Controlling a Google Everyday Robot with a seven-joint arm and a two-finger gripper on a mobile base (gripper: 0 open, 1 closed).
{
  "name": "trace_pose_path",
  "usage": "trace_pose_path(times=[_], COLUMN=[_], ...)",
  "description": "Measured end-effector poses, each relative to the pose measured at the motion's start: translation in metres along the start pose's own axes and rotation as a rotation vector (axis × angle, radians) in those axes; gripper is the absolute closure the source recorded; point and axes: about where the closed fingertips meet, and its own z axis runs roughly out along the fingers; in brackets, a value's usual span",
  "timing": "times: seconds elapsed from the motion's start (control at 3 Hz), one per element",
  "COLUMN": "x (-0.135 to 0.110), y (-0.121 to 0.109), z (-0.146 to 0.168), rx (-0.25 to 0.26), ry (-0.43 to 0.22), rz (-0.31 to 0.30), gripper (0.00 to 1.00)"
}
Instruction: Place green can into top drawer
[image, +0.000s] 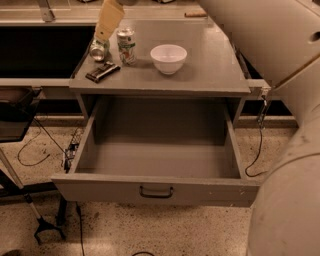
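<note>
The green can (99, 50) lies on its side at the back left of the cabinet top (210, 75), its silver end towards me. My gripper (101, 36) hangs above and behind it, coming down from the top edge of the view; I cannot tell whether it touches the can. The top drawer (150, 160) is pulled fully open below the top. Its inside is bare, and a dark handle (156, 192) sits at the centre of its front panel.
A can with a white, green and red label (126, 46) stands upright just right of the green can. A dark flat bar (102, 71) lies in front of them. A white bowl (168, 58) sits mid-top. My arm (285, 60) fills the right side. Cables lie on the floor (35, 145).
</note>
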Motion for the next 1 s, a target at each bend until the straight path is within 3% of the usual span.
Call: trace_pose_path(times=[0.67, 1.0], x=[-0.001, -0.024], y=[0.002, 0.002], z=[0.004, 0.031], rx=[0.029, 0.077], ry=[0.032, 0.065], rz=[0.024, 0.007], gripper=[0.0, 0.0])
